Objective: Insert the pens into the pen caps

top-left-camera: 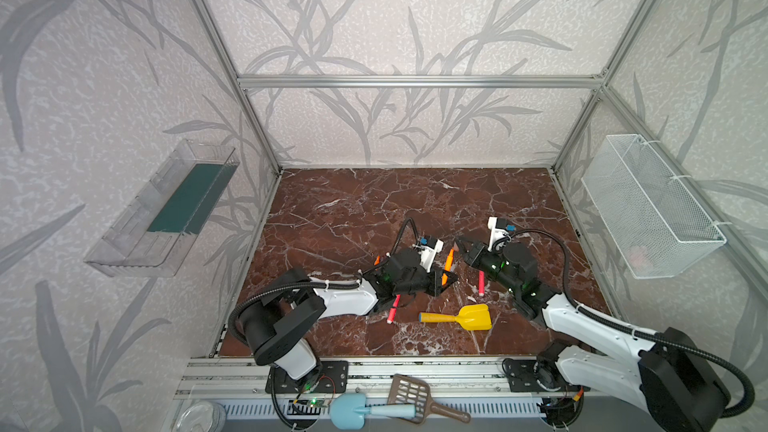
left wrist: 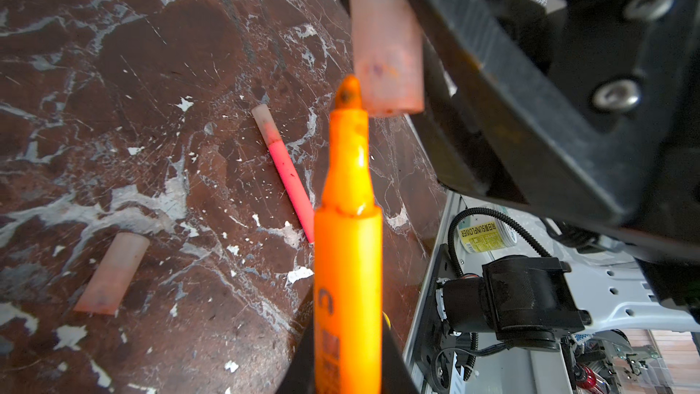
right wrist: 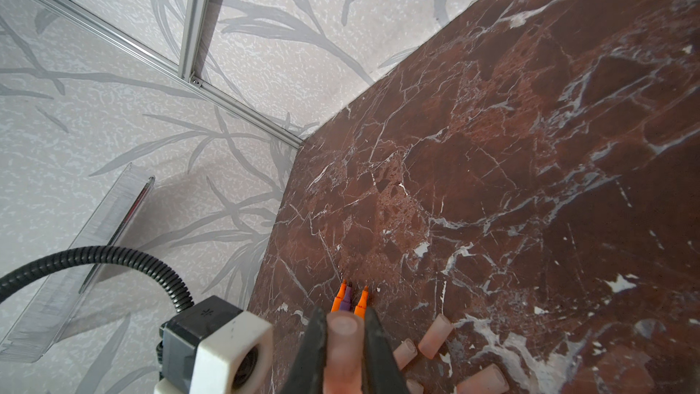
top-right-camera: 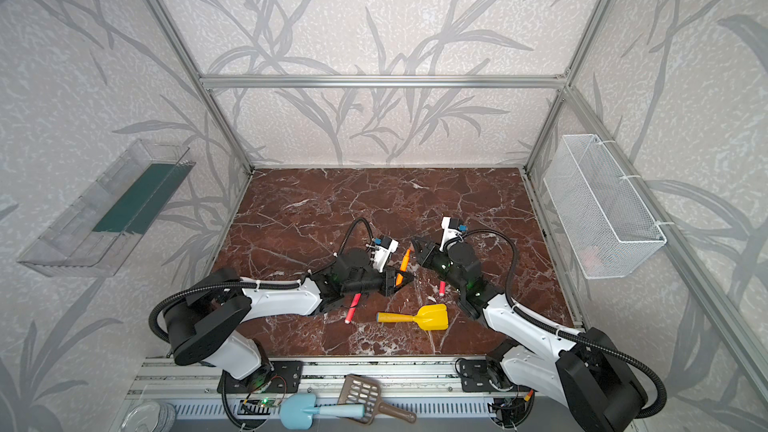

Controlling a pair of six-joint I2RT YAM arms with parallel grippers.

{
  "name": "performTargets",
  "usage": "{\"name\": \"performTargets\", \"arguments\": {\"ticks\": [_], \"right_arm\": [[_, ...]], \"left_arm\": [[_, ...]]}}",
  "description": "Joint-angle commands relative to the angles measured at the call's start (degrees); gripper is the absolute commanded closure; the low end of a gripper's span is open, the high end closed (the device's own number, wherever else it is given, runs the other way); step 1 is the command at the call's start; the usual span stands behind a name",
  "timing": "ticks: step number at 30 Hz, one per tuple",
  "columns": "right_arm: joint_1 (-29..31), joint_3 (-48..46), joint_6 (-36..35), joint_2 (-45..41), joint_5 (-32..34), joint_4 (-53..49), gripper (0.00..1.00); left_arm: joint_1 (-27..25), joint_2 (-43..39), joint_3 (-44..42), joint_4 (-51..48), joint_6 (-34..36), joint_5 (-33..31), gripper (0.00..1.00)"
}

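Pens and caps are recorded view by view.

Left wrist view: an orange pen (left wrist: 348, 259) is clamped between the closed fingers of the left gripper (left wrist: 346, 361). Dark printing is carried on its barrel (too blurred to be read). The word "SUNFLOWER" is legible on a yellow-labelled container (left wrist: 486, 234) beyond the table edge. The pen tip is placed just beside the open end of a pen cap (left wrist: 386, 51), not inside it. A red-pink pen (left wrist: 289, 180) with a pale end piece (cap or plug cannot be told) and a loose cap (left wrist: 113, 274) are laid on the marble table (left wrist: 113, 70).

Right wrist view: the right gripper (right wrist: 342, 320) is closed on the pen cap, with one finger pressed against each side. Three bare pen tips (right wrist: 346, 297) (two orange, one purple) are seen side by side on the table beyond the fingers. Four loose caps (right wrist: 435, 337) are laid near them.

Top views: both arms are extended low over the table, and the grippers are brought together near its middle. The orange pen is held slanted toward the right gripper. A yellow shovel (top-left-camera: 465, 317) is laid in front, between the arms.
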Motion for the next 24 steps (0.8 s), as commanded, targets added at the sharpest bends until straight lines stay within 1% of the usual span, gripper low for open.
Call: {"name": "performTargets", "arguments": {"ticks": [1,6,14,24], "right_arm": [[0.31,1.61,-0.48,1.05,-0.41,0.90,1.00],[0.31,2.06,-0.36,2.05,-1.49,2.03,1.00],[0.10,2.53,-0.21,1.07,4.39,2.42,1.00],[0.15,3.21,0.63,1.68,4.16,3.40,1.00]], "left_arm": [[-0.04,-0.48,1.46,2.15,0.42,0.51,1.00],[-0.05,-0.30,1.55,2.34,0.34,0.67,1.00],[-0.05,-0.17,1.41,2.58,0.08,0.63,1.00],[-0.06,-0.15,1.33,2.59,0.16,0.74,1.00]]}}
